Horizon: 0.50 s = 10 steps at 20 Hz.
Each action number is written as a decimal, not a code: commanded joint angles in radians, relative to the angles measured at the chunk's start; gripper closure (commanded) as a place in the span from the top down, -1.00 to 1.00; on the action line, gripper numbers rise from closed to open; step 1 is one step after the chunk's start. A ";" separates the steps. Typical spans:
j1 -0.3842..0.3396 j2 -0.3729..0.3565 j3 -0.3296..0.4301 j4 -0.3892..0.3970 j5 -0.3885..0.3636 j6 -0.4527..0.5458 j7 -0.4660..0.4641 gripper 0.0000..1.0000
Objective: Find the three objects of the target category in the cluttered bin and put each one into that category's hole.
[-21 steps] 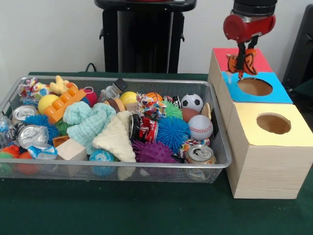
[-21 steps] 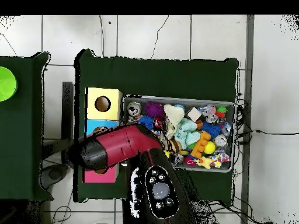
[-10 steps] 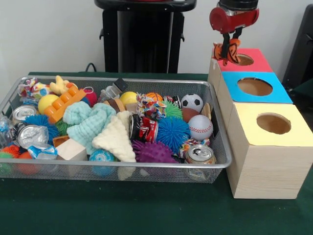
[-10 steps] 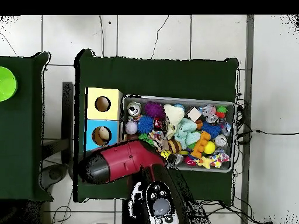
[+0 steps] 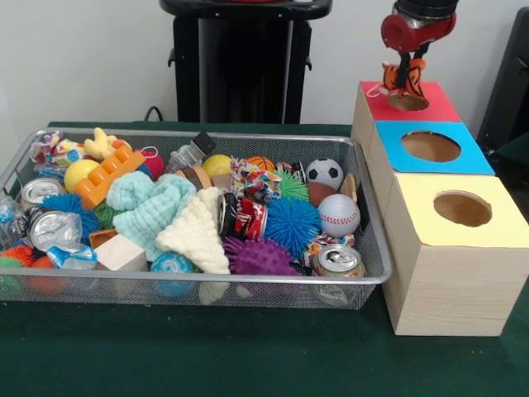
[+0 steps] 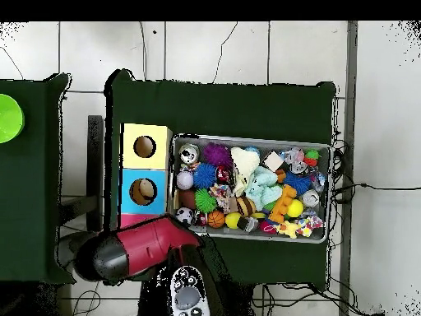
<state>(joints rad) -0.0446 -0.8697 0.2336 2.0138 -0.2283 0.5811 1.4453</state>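
Nearest the camera in the front view, the green-covered bench [image 5: 248,364] carries the wire mesh bin [image 5: 198,289], still crowded with cans, spiky balls, knitted cloths, a baseball [image 5: 339,215] and a small soccer ball [image 5: 325,173]. Beside the bin on its right stands the row of wooden boxes: the yellow-topped box [image 5: 455,248] closest, the blue-topped box [image 5: 463,155] behind it, and the red-topped box [image 5: 442,106] farthest back.

At that far end the hand [image 5: 403,81] hangs from above, closed on an orange toy with dark stripes [image 5: 405,77]; just what the toy is cannot be made out. The toy sits directly over the red box's hole [image 5: 407,102], its lower end just above the opening, perhaps at the rim, and its long axis looks roughly upright.

So the coming move seems to turn on one thing: the hole lies straight below the hand, and letting go should drop the toy in. In the overhead view the arm covers the red box, so centring cannot be confirmed there.
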 commanded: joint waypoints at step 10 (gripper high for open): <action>0.074 0.182 -0.101 -0.017 0.050 -0.277 0.255 -1.00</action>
<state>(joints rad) 0.0420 -0.8126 0.1829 2.0247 -0.1934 0.4418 1.4455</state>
